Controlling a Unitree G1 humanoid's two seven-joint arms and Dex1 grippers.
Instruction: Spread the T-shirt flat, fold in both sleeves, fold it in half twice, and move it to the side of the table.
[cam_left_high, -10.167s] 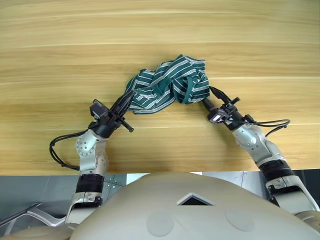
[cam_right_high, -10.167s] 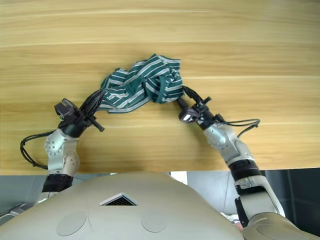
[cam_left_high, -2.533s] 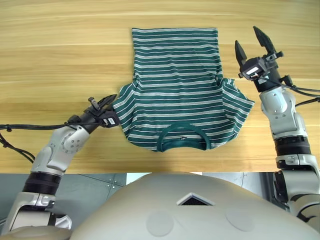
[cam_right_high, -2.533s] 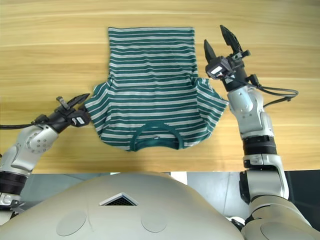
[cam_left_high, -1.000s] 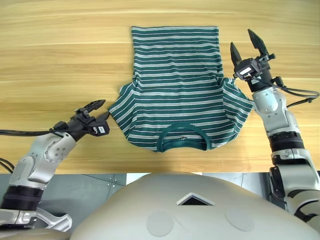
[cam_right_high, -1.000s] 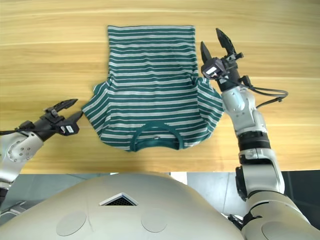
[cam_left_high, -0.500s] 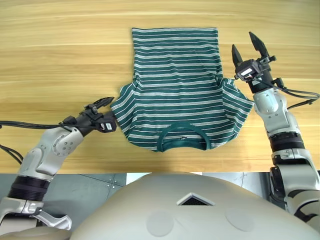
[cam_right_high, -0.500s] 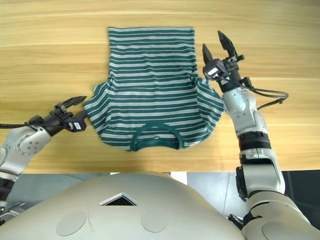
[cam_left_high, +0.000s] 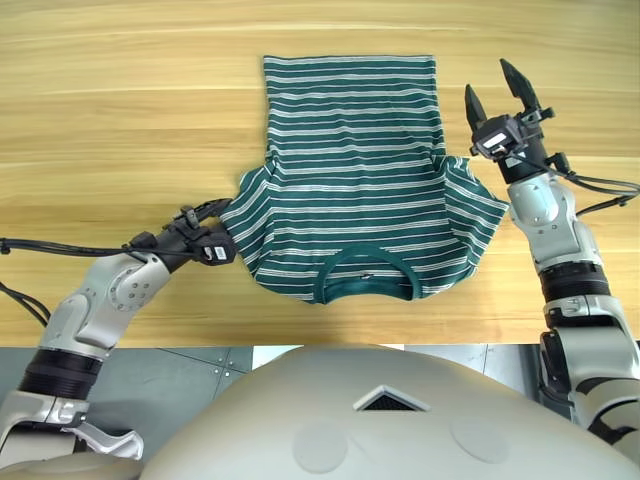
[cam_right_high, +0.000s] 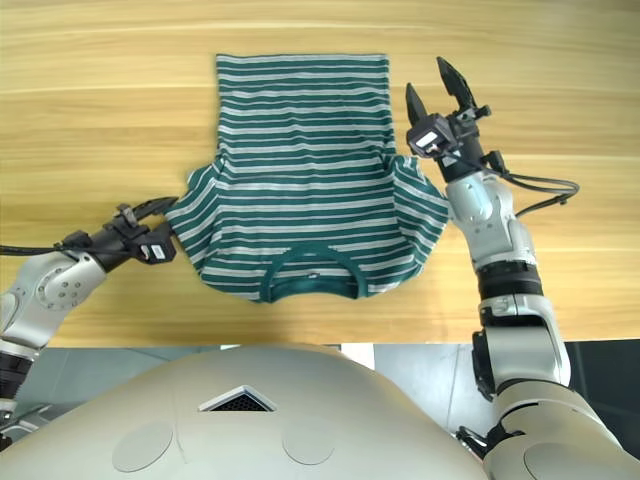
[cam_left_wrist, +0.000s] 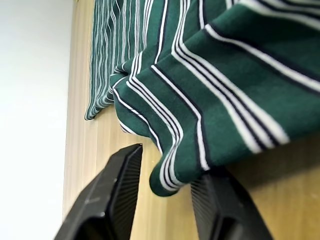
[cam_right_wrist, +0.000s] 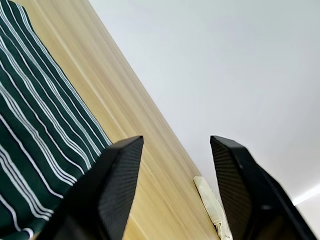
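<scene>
Light wood table (cam_left_high: 120, 100) carries the green striped T-shirt (cam_left_high: 350, 170), spread flat at centre with its collar (cam_left_high: 367, 270) toward the robot. Spreading is judged complete; both sleeves lie outward, unfolded. The edge of the left sleeve (cam_left_high: 245, 205) sits between the parted fingers of the left pincer (cam_left_wrist: 167, 167), one finger partly under the cloth, not yet clamped. This placement is evidently meant to grip the sleeve and fold it inward. The right pincer (cam_left_high: 488, 85) stands released, tips raised, just beyond the right sleeve (cam_left_high: 475, 205), holding nothing and apparently positioned for the matching fold.
</scene>
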